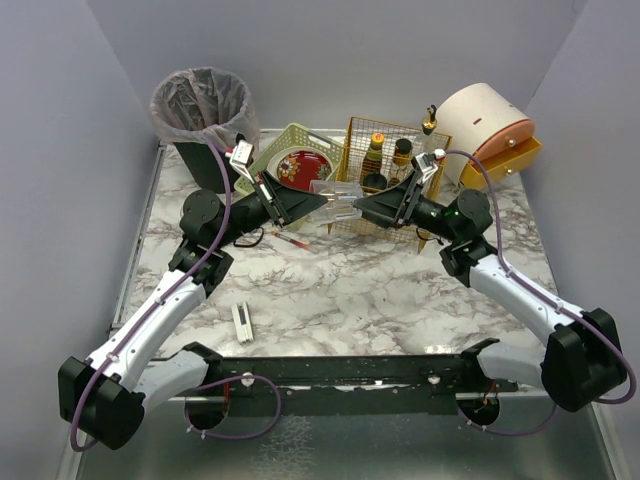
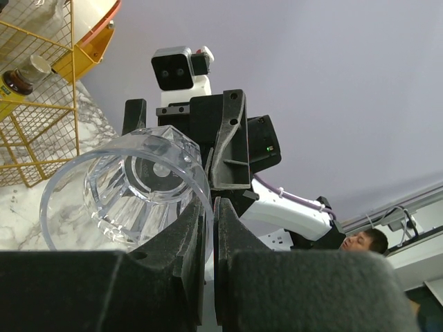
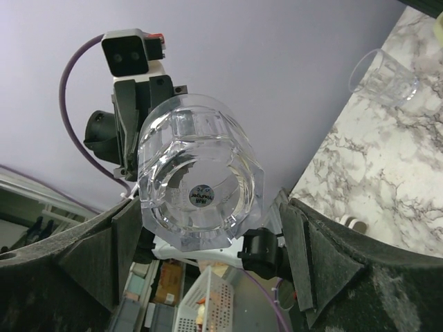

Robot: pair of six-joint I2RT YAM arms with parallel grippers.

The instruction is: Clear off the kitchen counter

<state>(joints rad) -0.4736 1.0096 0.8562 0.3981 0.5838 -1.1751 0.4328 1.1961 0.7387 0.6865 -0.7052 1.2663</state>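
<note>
Left arm base (image 1: pixel 100 395) nearest, at the near edge of the marble bench (image 1: pixel 350 290). Left fingers (image 2: pixel 232 232) pinch the clear glass (image 2: pixel 124 187) by its rim wall, above the bench. Its base is offered to the right fingers (image 3: pixel 304 256), spread wide around it, probably not yet touching. Handover, I judge.

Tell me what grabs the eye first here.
A clear glass hangs aloft between both arms, above the kitchen counter: the left gripper pinches its rim, the right gripper stands open around its base. Behind them stand a yellow wire basket of bottles and a lined bin.
</note>
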